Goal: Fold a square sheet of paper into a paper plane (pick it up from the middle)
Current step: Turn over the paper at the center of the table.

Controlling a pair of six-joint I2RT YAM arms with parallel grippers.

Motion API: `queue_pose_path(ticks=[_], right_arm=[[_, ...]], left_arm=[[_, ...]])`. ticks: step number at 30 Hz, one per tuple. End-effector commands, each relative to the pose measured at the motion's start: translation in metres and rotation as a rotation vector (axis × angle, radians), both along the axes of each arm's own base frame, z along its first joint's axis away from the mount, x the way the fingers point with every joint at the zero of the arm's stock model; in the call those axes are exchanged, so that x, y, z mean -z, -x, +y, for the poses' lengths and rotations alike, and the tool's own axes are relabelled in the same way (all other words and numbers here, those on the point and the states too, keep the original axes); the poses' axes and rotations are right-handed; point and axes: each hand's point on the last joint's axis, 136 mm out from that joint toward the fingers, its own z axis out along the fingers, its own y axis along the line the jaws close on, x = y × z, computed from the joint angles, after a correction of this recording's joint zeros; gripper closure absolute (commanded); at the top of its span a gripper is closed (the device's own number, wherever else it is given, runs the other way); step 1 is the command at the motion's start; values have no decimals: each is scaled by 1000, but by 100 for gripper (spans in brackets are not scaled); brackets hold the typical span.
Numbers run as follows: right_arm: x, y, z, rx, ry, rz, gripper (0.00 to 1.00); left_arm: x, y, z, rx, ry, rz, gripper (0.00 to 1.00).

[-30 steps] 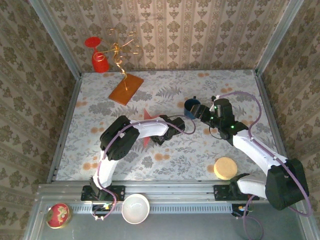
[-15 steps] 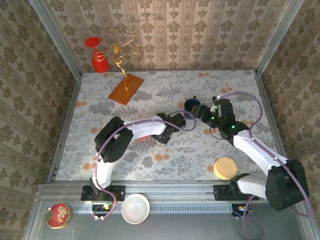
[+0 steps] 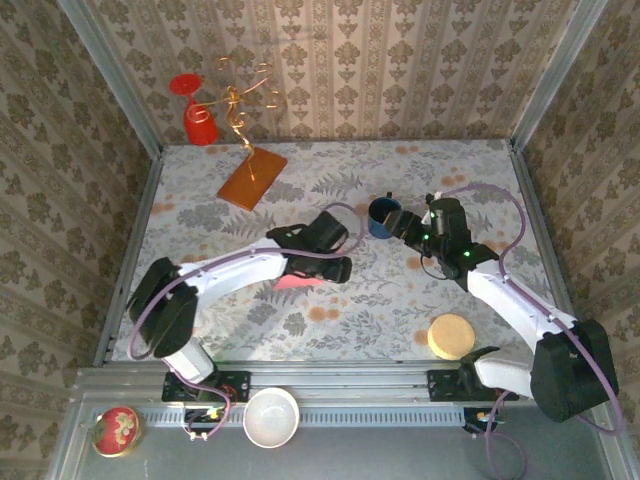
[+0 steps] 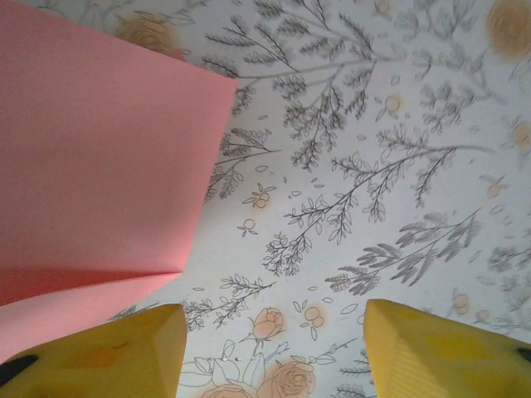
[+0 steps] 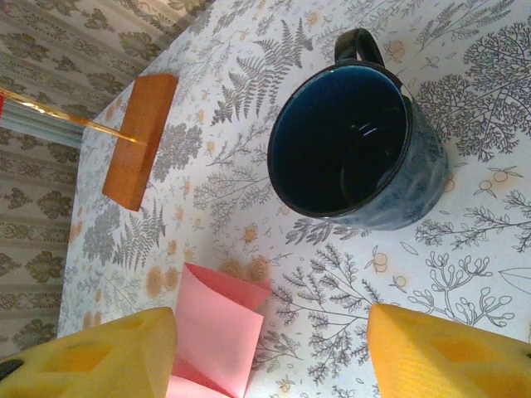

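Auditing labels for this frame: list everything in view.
sheet of paper: 1, pink, creased, mid-table
mug: 1, dark blue, right of centre
board: 1, orange-brown, far left
wire: 1, gold, rising from board
cup: 1, red, far-left corner
disc: 1, tan, near right
bowl: 1, white, front rail
tin: 1, red, front-left rail
left end effector: 1, yellow fingers, open, by paper
right end effector: 1, yellow fingers, open, near mug

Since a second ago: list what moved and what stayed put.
The left arm swung its elbow out to the left and stretched flat. Its fingers opened and let go of the paper, which now lies folded beside them. The right arm, mug and board stayed put.
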Motion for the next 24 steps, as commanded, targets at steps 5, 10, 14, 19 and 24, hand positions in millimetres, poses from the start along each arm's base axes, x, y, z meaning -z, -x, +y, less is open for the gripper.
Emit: queue_pose_path(ticks=[5,10,14,19,24], right_arm=[[2,-5,19,-41,-6,39,36],[8,-6,37,-101,-46,85,36],[15,-8,47,-124,-53,110,36],[16,-6,60,-152,-52,116,36],[29,-4,68,-164,-41,150,36]], left_arm=[[-1,-22,41,-162,165,64,37],[15,-24,65,-225,183,104,36],[23,-26,71,-257,219,135,36],[36,-37,79,-295,229,154,36],[40,-49,75,-317,277,175,38]])
